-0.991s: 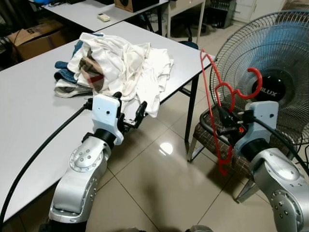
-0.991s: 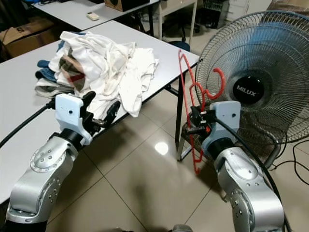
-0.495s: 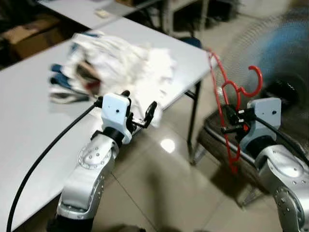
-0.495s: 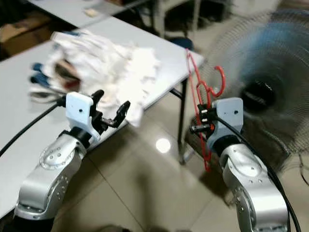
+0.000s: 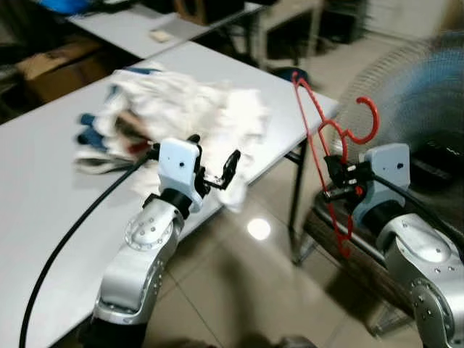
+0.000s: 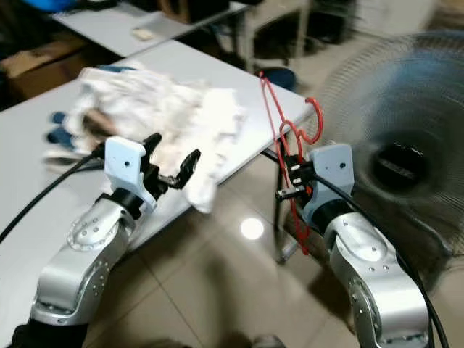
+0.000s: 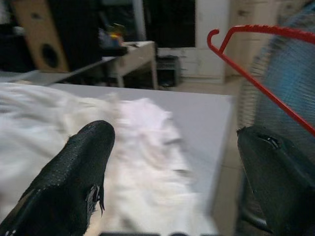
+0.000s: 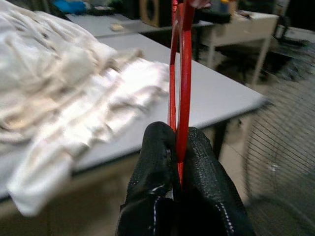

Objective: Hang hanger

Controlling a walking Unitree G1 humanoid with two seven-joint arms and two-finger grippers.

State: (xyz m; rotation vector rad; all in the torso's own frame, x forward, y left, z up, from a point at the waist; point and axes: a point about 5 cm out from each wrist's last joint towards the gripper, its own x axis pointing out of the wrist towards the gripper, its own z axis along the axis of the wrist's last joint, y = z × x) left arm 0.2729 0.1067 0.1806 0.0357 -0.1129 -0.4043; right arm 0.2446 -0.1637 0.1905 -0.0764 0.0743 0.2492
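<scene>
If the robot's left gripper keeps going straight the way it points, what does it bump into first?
Probably the white clothes pile on the table: the open left gripper hovers at its edge, aimed toward it. Depth is blurry, so it may pass over.

L pincer (image 7: 170, 177) spread, white clothes (image 7: 123, 157), red hanger (image 7: 261, 73)

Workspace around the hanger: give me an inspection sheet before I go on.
Surface: white table, edge toward the robot bare.
Job's things: red hanger held upright beside the table's corner.
Clutter: pile of clothes, mostly white, one piece drooping over the edge.
Grippers: right gripper shut on the hanger; left gripper open, empty, beside the pile.
Cables: black cable along the left arm.
Surroundings: standing fan, cardboard box, second table, tiled floor.
</scene>
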